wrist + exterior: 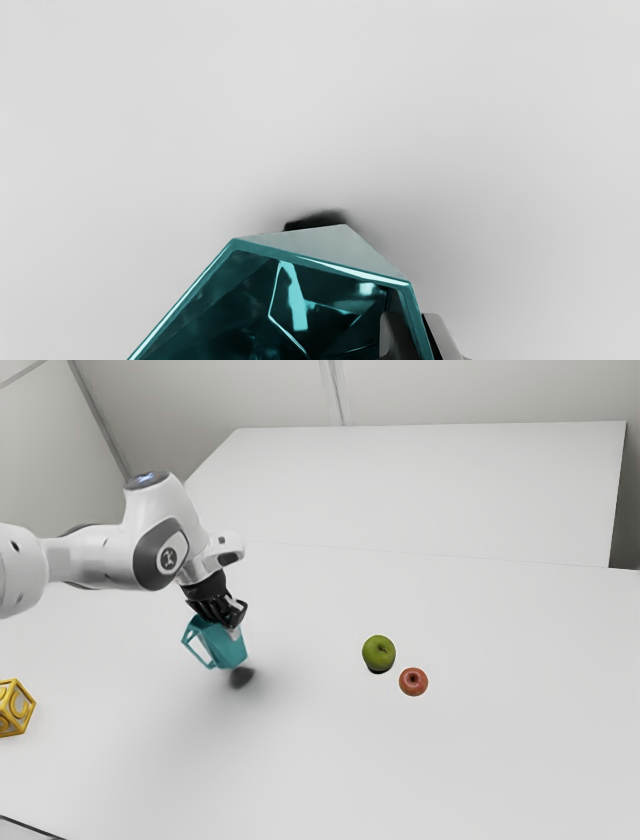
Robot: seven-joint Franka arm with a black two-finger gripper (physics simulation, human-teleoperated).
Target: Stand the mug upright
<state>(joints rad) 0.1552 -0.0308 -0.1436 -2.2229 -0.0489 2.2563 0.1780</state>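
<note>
- Mug: teal, faceted, glossy, with an angular handle (195, 655); body (226, 646) hangs above the white counter (480, 760), off toward the exterior view's left of the green apple (379, 652), well apart from it. Dark shadow (242, 677) shows separate below.
- Pose: tilted, base lower than mouth, mouth facing the wrist camera.
- End effector (414, 317): narrow, pinching one mug wall, one finger inside, one outside.
- Others: red apple (413, 681) near the green apple; yellow-framed polyhedron (14, 708) beyond the mug from it.
- Step, as judged: level and set down. Rotate the wrist until the base is parallel to the counter, then descend slowly.
- Risk: single-wall pinch may let the mug pivot; a base edge touching first could tip it.
- Release only on full base contact; open gently, back out straight along the wall.
</note>
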